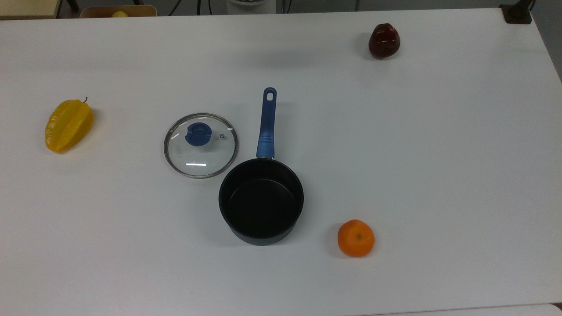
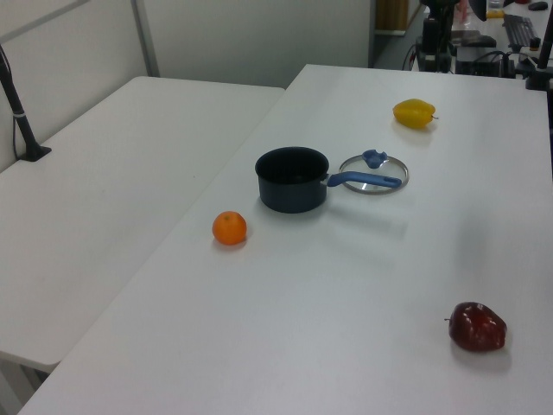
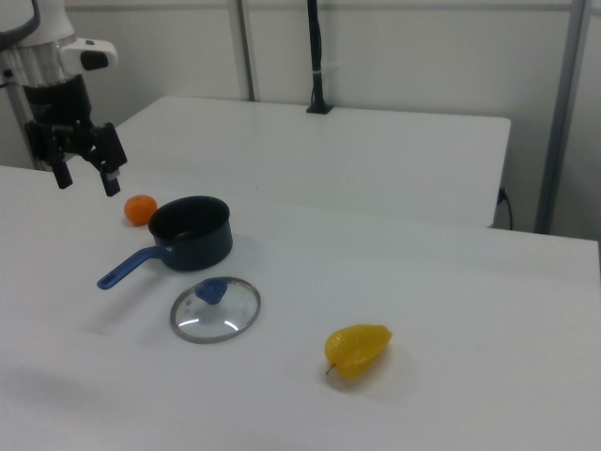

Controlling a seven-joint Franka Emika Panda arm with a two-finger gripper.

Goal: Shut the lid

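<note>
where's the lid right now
The lid lies flat on the table, just to the top view's left of the saucepan and its blue handle, not on it.

The round clear glass lid with a metal rim (image 1: 201, 145) lies flat on the white counter (image 1: 439, 175), blue centre knob up, a small steam vent just beside the knob. It sits off the black saucepan with a blue handle (image 1: 261, 199), just beside it on the top view's left, its rim close to the pan's wall and handle.
</note>
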